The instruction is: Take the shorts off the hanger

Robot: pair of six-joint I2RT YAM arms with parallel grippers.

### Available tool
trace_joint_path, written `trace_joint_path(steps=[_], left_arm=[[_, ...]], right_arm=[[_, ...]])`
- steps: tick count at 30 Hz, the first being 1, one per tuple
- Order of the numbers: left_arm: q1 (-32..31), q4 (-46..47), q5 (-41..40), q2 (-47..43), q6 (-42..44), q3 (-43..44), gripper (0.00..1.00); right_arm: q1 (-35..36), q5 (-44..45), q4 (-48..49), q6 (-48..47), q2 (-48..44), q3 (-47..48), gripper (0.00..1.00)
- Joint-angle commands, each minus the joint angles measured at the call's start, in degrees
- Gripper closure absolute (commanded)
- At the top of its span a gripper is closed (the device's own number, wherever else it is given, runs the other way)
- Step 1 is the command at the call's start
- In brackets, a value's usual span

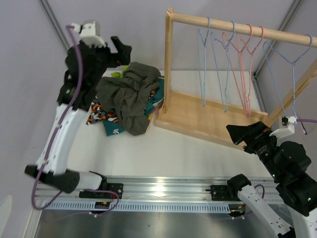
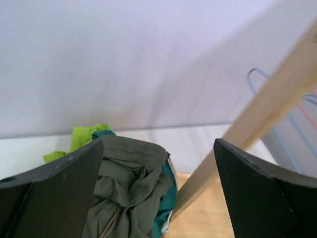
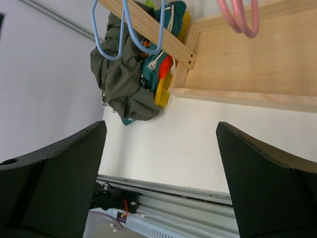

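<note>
The shorts lie in a heap on the table, left of the wooden rack. An olive-grey pair is on top, with a camouflage pair, a teal pair and a bit of lime green showing under it. My left gripper hangs open above the heap's far edge, holding nothing. In its wrist view, the left gripper frames the olive-grey pair and the teal pair. My right gripper is open and empty near the rack's front right corner. The hangers on the rod carry nothing.
The rack's upright post stands right beside the heap. Blue hangers and pink hangers dangle from the top rod. A metal rail runs along the near edge. From the right wrist, the right gripper faces bare table.
</note>
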Motion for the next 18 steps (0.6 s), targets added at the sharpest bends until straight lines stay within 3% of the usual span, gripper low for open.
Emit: trace_joint_path(steps=[1,2,3,6,8,12,18], left_arm=[[0.2,-4.2,1.09,-12.19,1.6,-10.91,0.01],[0.11,-2.27,1.44,-19.88,1.78,-14.25,0.01],[0.02,-1.39,1.44,-23.96,1.61,-25.68,0.01],[-0.07,0.65,0.92,-39.43,0.64,-42.17,0.01],[-0.07,0.39,1.44,-49.77,0.64,-49.22,0.01],[-0.07,-3.03,0.48,-62.72,1.25,-56.81,0.01],[-0.07,-8.23,-4.71,-72.85,2.31,-63.84,0.01]], right_arm=[[0.15,3.65,-1.36,-5.83,-1.46,1.88,0.0],[0.06,4.18,-1.54,-7.58,-3.03,1.45,0.01],[0.06,4.62,-1.37,-8.56,-4.0,-0.04,0.01],[-0.03,3.14,0.56,-10.84,-9.44,-4.25,0.01],[-0.29,1.73,2.66,-11.03,-14.7,-6.81,0.01],[-1.08,1.97,2.86,-11.64,-22.44,-12.35,0.01],[-3.45,2.25,4.78,-12.69,-21.59,-13.32,0.01]])
